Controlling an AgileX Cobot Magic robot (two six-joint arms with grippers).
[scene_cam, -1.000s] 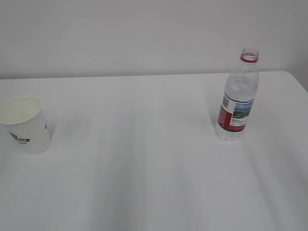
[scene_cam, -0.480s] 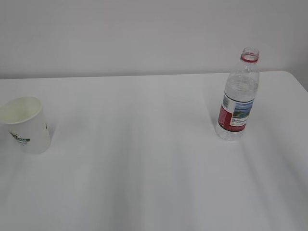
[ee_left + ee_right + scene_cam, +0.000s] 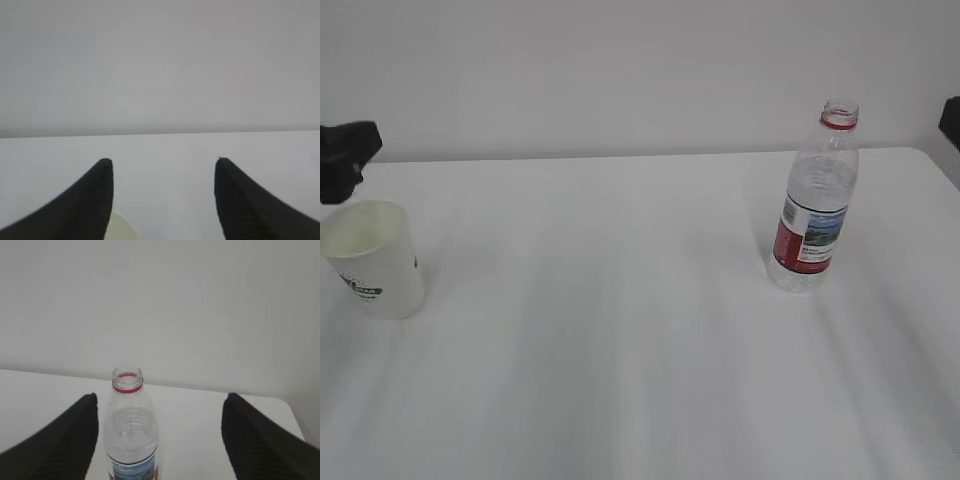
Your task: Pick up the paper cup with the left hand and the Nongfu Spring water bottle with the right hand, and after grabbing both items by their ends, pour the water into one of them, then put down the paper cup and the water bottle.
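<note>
Looking across the white desk, I see the small white tapered paper cup upright at the far left and the clear ribbed Nongfu Spring water bottle, uncapped with a red label, upright at the right, well apart. My left hand hangs just above the cup, jaws spread, holding nothing. My right hand faces the bottle, jaws spread wide, not touching.

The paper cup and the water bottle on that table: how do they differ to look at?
The paper cup is short, white and opaque; the water bottle is taller, clear and ribbed. The cup carries a small dark logo, the bottle a red label with a landscape picture. The cup's mouth is wide, the bottle's narrow and red-ringed. Both stand upright, open-topped, untouched.
</note>
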